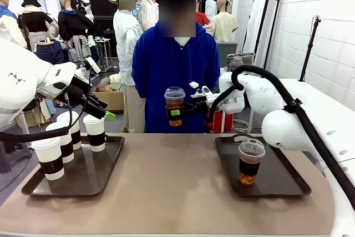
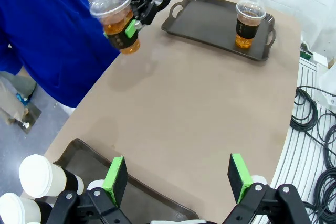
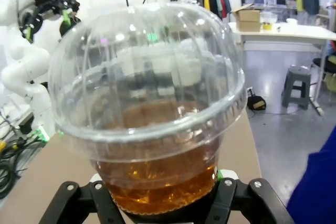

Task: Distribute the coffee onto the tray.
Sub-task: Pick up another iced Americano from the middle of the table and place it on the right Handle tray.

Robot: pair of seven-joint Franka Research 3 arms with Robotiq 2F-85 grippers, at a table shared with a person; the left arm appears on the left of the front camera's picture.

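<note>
The right gripper [image 1: 176, 112] pinched a clear cup [image 1: 175, 105], held upright above the desk's far edge. The left tray [image 1: 89, 178] lay toward the desk's left end, beneath the spread left gripper [image 2: 178, 179].

Front view: fixed on the robot's side of the worktop [image 1: 172, 187], raised above it, facing across at the person in blue [image 1: 175, 81]; takes in both trays and both arms.
Left wrist view: rides above the left end effector [image 2: 178, 179], high over the left tray [image 2: 79, 156], tilted down and looking along the worktop toward the right tray [image 2: 210, 24].
Right wrist view: pressed close behind the held dome-lidded cup [image 3: 149, 114], facing toward the left arm [image 3: 31, 35].
Shared by front and left wrist: the held cup, the right tray and the cup on it [image 2: 248, 22].
Shared by right wrist and front: the left arm.
</note>
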